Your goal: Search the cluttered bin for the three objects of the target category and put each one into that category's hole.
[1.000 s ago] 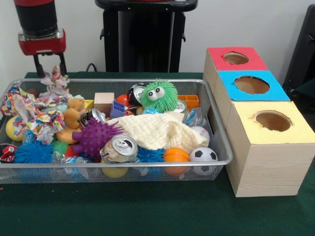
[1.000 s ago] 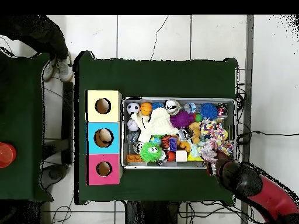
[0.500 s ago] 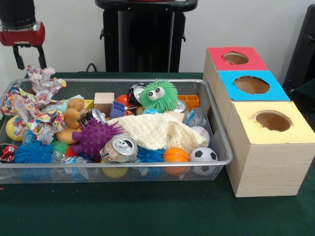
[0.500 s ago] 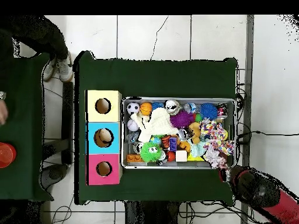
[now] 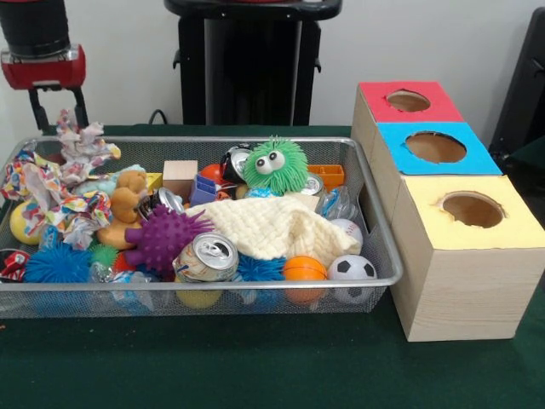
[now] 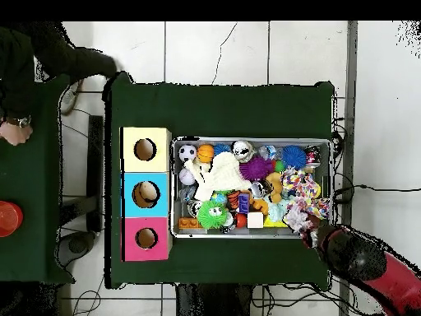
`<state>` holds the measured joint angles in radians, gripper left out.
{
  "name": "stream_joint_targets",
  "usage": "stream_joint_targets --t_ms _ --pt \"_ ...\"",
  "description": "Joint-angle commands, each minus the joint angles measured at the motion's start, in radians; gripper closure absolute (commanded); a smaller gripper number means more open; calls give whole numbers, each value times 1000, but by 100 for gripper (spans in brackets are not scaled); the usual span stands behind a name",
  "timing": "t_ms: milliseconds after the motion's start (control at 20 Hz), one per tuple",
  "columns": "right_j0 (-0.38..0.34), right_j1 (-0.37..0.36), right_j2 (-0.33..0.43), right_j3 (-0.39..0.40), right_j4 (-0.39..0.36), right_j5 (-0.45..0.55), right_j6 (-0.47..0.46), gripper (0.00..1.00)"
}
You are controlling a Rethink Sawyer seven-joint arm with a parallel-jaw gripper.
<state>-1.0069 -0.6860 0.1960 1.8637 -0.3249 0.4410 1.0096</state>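
The wire-mesh bin [image 5: 213,284] is full of mixed toys; it also shows in the overhead view [image 6: 247,139]. My gripper [image 5: 60,115] hangs open over the bin's far left corner, just above a crumpled patterned cloth [image 5: 83,146], and holds nothing. In the overhead view the gripper [image 6: 311,234] is at the bin's lower right corner. The red-surround hole [image 5: 409,100] is on the farthest wooden box to the right of the bin; it also shows in the overhead view [image 6: 146,239].
In the bin lie a green fuzzy toy [image 5: 274,164], a purple spiky ball [image 5: 162,237], a can [image 5: 206,256], a cream knitted cloth [image 5: 272,226] and a soccer ball [image 5: 351,267]. Blue hole [image 5: 435,146] and yellow hole [image 5: 472,209] adjoin. A person's hand [image 6: 12,132] shows at the left.
The gripper rose and swung left off the bin's corner, then came back a little right and down. The patterned cloth shifted left and settled at the corner.
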Motion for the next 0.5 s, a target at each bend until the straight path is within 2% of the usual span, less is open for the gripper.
stream_joint_targets --t_ms 50,500 --pt "100 55 123 -129 -69 127 -61 0" --pt "197 104 119 -209 -77 152 -36 0"
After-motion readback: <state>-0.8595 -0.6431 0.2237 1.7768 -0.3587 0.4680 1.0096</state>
